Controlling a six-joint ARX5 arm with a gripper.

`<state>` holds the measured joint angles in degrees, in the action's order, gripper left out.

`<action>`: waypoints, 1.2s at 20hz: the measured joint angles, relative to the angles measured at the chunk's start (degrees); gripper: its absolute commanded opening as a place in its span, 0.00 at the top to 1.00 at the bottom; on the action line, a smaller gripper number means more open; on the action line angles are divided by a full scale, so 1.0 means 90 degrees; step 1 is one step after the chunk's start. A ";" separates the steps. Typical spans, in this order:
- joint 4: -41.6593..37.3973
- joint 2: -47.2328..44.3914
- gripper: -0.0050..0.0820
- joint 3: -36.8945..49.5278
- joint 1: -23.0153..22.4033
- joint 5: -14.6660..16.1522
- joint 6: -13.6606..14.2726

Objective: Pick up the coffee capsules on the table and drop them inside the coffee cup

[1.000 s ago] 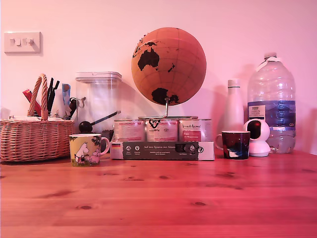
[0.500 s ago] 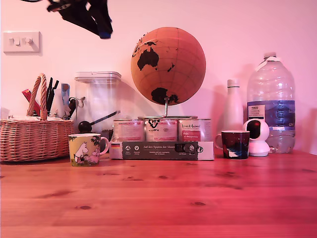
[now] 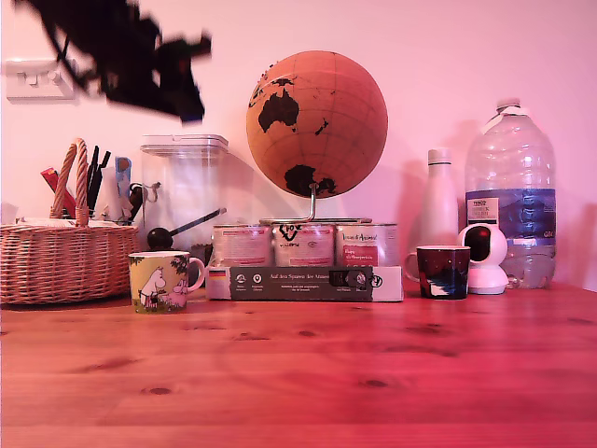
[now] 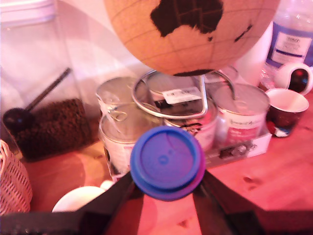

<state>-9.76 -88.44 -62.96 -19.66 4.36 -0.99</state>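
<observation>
The claw (image 4: 166, 183) grips the blue capsule (image 4: 167, 162) high above the coffee cup (image 3: 162, 281).

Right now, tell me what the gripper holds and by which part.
The gripper holds the blue coffee capsule, its black fingers clamping the tapered body below the rim, with the capsule's flat round face turned toward the wrist camera.

A home setting is being suggested: a wooden table (image 3: 308, 373) is being crowded against a wall bearing a light switch (image 3: 41, 79), with a wicker basket (image 3: 65, 261), globe (image 3: 317, 123), tins (image 3: 304, 245), mugs (image 3: 442, 272) and a water bottle (image 3: 511, 196).
</observation>
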 measured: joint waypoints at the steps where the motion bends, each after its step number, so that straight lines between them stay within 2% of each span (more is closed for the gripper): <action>1: -0.0357 0.0000 0.74 0.0197 0.0039 -0.0010 0.0000; 4: -0.1484 0.0000 0.74 0.0816 0.0226 -0.0024 0.0000; 7: -0.1994 0.0000 0.74 0.1314 0.0418 -0.0039 -0.0002; 12: -0.2008 0.0000 0.74 0.1377 0.0692 -0.0194 -0.0002; 24: -0.1508 0.0000 0.74 0.1377 0.1022 -0.0274 -0.0002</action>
<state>-23.33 -88.44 -50.57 -10.46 1.89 -1.02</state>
